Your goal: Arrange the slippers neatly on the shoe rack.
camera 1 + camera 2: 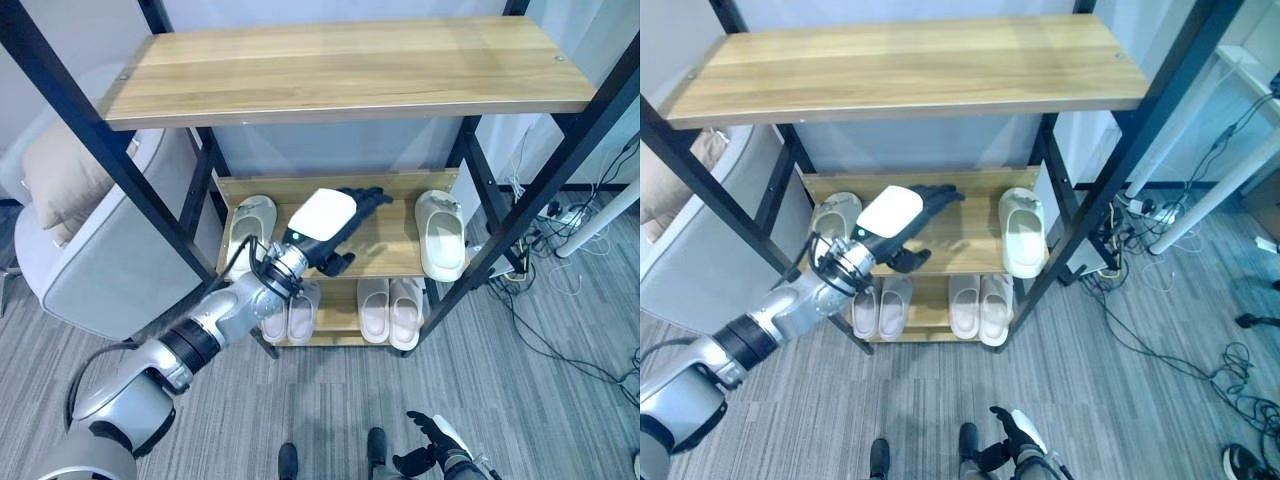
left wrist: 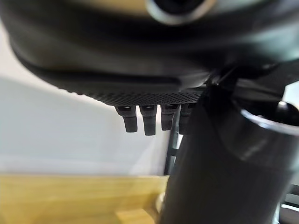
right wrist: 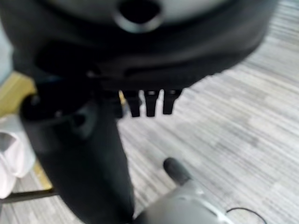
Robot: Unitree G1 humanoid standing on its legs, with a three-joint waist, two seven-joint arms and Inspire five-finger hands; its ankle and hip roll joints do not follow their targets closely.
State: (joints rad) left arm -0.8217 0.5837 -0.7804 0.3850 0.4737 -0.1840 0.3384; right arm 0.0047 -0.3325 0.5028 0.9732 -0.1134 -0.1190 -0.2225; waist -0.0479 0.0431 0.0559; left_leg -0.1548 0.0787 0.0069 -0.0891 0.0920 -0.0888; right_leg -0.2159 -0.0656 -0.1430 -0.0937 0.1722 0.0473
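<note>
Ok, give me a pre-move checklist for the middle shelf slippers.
1. Left robot hand empty, fingers straight, over the middle shelf: ok.
2. Left slipper and right slipper paired side by side: not ok, at opposite ends.
3. Shelf space between them free: ok.
4. Bottom pairs tidy: ok.
5. Right robot hand low, away from the rack: ok.

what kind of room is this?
Probably a lab or office corner set up like a home entryway: a wooden shoe rack holding slippers, grey striped flooring, and loose cables with a power strip along the wall.
</note>
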